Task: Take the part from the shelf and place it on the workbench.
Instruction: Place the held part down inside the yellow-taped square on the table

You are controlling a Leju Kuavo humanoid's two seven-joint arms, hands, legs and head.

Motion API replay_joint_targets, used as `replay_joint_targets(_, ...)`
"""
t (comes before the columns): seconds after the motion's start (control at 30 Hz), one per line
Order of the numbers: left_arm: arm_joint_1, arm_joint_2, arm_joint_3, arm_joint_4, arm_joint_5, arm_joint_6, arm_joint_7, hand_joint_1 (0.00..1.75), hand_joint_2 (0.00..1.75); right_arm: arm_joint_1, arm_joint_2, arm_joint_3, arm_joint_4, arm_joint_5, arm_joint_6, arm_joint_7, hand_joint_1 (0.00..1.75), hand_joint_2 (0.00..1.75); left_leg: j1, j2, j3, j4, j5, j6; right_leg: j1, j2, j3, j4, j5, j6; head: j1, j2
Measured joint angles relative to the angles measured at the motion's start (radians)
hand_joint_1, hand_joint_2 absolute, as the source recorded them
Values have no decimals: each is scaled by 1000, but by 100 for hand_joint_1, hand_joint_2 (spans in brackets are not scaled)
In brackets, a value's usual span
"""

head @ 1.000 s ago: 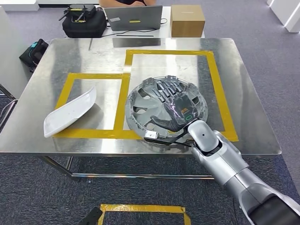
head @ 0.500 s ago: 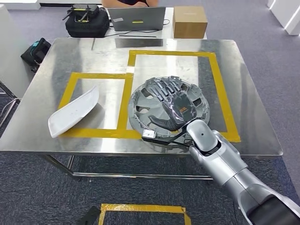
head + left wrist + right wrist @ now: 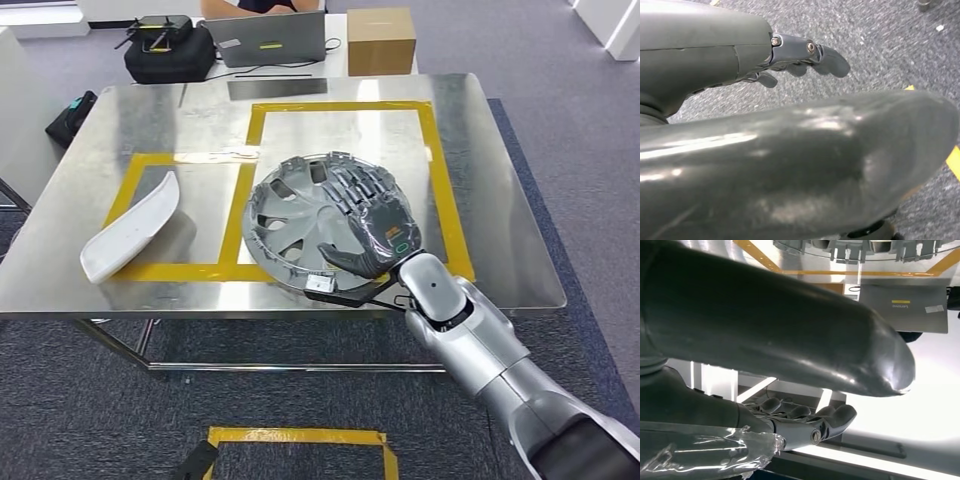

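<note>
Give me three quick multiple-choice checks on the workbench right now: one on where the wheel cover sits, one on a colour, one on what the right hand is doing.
1. Where does the wheel cover lie?
A. On the floor
B. On the workbench, overlapping the tape between the two marked squares
C. On the cardboard box

2. What colour is the tape marking the squares?
A. Yellow
B. Red
C. Blue

3. What is the right hand doing?
A. Hanging by the robot's side
B. Holding the white curved part
C. Held open in the air, clear of the wheel cover

Answers:
1. B: in the head view the silver disc sits on the metal workbench and crosses the yellow strip dividing the squares.
2. A: the outlines are yellow.
3. C: its dark fingers are fanned in the air, not resting on the cover. The white curved part lies apart in the smaller square.
</note>
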Motion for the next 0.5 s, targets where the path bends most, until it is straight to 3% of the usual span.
replay_joint_targets(0.07, -1, 0, 0, 0, 0, 3, 0, 0, 0, 1, 0, 1, 0, -3, 2, -1, 0, 0, -9, 1, -46, 136, -88, 7, 8, -2, -19, -1, 15, -12, -2, 0)
replay_joint_targets(0.1, -1, -1, 0, 0, 0, 4, 0, 0, 0, 2, 0, 2, 0, -4, 4, -1, 0, 0, -14, 1, -60, 190, -110, 11, 13, -3, -29, -1, 23, -16, -3, 0)
replay_joint_targets(0.13, -1, -1, 0, 0, 0, 5, 1, 0, 0, 2, 0, 3, 0, -5, 5, -1, 0, 0, -18, 1, -59, 216, -111, 17, 19, -4, -40, -1, 31, -18, -3, 0)
replay_joint_targets(0.17, -1, -2, 0, 0, 1, 6, 1, 0, 0, 3, 0, 3, 0, -5, 7, -2, 0, 0, -23, 1, -42, 208, -95, 26, 24, -4, -50, -1, 40, -20, -2, 0)
replay_joint_targets(0.23, -2, -1, 0, 0, 2, 7, 2, 0, 0, 2, 0, 4, -1, -6, 9, -2, 0, 0, -35, 1, 38, 105, -48, 46, 30, -4, -67, 0, 57, -21, -2, 0)
replay_joint_targets(0.3, -6, 0, 0, 0, 3, 9, 2, 0, 0, 0, 0, 4, -4, -7, 11, -3, 0, 0, -46, 1, 119, -19, -37, 60, 35, -5, -78, -1, 73, -15, -1, 0)
replay_joint_targets(0.33, -7, 0, 0, -1, 3, 9, 2, 0, 0, -1, 0, 4, -5, -8, 12, -3, 0, 0, -50, 1, 138, -55, -39, 63, 35, -6, -81, -4, 83, -11, -2, 0)
replay_joint_targets(0.43, -5, -2, 0, -1, 4, 10, 2, 0, 0, 1, 0, 5, -6, -10, 15, -3, 0, 0, -51, 2, 129, -78, -15, 71, 32, -7, -88, -21, 106, 5, -3, 0)
replay_joint_targets(0.47, -3, -2, 0, -1, 4, 10, 2, 0, 0, 3, -1, 5, -6, -11, 16, -3, 0, 0, -49, 3, 120, -81, -3, 76, 32, -8, -97, -11, 87, 11, -2, 0)
replay_joint_targets(0.5, -2, -2, 0, -1, 5, 11, 2, 0, 0, 4, -1, 5, -6, -12, 17, -3, 0, 0, -46, 4, 109, -83, 9, 81, 31, -9, -110, 20, 49, 16, 0, 0)
